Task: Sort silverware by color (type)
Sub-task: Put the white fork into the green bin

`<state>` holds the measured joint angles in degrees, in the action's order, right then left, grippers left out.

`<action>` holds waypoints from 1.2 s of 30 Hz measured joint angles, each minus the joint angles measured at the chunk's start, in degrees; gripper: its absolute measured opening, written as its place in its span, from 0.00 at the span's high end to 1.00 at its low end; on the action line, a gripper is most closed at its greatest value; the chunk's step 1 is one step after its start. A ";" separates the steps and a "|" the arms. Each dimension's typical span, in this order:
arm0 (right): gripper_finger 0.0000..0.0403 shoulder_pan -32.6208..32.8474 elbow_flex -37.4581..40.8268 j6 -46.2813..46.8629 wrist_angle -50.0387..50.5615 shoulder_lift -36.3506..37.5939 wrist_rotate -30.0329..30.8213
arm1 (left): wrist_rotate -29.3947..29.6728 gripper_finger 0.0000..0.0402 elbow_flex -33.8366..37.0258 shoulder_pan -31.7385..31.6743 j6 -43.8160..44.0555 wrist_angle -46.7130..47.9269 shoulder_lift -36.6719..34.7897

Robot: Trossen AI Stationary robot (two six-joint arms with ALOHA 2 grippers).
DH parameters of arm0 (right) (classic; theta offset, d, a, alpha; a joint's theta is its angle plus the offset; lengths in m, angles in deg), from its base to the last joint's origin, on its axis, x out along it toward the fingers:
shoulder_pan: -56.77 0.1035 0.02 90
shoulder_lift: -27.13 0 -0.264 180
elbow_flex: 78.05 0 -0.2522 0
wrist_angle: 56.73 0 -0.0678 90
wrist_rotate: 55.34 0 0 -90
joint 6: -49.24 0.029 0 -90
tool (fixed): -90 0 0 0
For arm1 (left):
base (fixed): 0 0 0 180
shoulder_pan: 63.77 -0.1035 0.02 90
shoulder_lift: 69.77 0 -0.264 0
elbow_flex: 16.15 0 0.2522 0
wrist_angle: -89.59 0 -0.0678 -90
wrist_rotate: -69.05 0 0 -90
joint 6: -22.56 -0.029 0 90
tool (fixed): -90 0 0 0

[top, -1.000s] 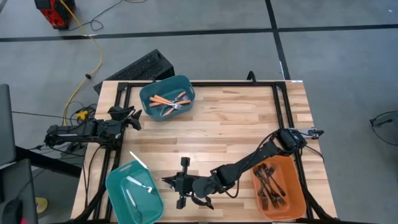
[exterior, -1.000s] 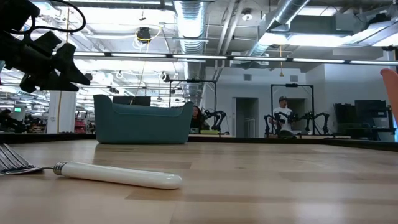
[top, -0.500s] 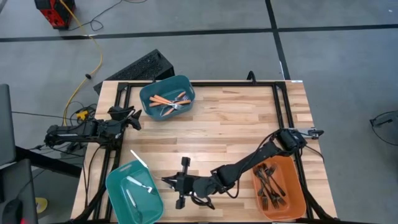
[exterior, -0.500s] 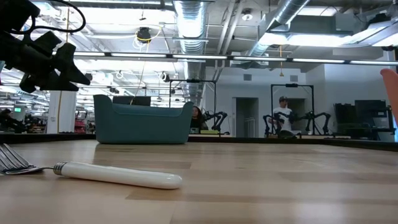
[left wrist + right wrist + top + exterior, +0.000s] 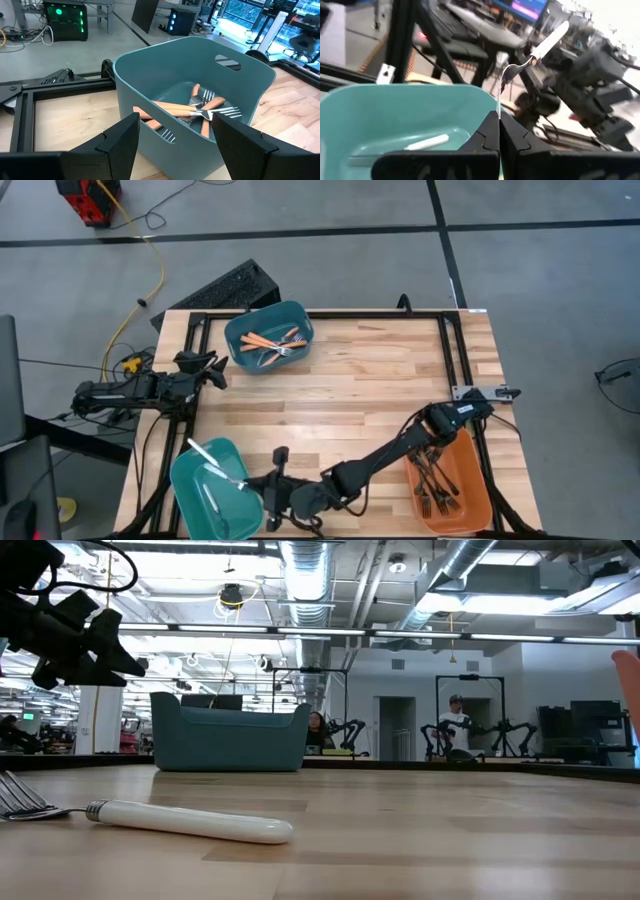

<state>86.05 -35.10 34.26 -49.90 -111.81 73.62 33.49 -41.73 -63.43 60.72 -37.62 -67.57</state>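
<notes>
Fork [image 5: 536,47], white, pinched by tine tips in my right gripper [image 5: 498,122], over near teal bin [image 5: 210,490]. Grip thin: could pivot, fall outside rim. Left gripper [image 5: 175,132] open, parked by far bin [image 5: 268,336].

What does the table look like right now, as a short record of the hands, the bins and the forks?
right hand: shut on the tines of a white fork, above the near teal bin
left hand: open, at the table's left edge, facing the far teal bin
far teal bin: orange-handled forks
near teal bin: white silverware
orange bin: black forks
</notes>
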 joint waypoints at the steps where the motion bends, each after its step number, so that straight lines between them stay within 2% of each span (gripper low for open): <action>1: 0.96 -0.06 -0.79 1.02 1.93 0.00 0.15 | 0.00 0.42 0.00 -0.01 -0.02 0.04 0.00; 9: 0.96 -0.27 -2.00 8.61 8.07 -0.15 -0.61 | 0.31 0.42 0.00 -0.02 0.00 0.00 0.00; 18: 0.96 -1.21 -2.00 14.92 8.33 -0.20 -6.54 | 0.31 0.42 0.00 0.00 0.00 0.02 0.00; 23: 0.96 -1.92 -2.05 17.90 6.61 -2.85 -10.71 | 0.43 0.42 0.00 -0.02 0.00 0.00 0.00; 36: 0.96 -3.26 -2.05 19.04 6.80 -2.97 -10.90 | 0.24 0.42 0.00 -0.02 0.00 0.04 0.00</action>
<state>82.79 -37.15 53.30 -43.10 -114.78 62.73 33.73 -41.73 -63.45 60.72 -37.58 -67.57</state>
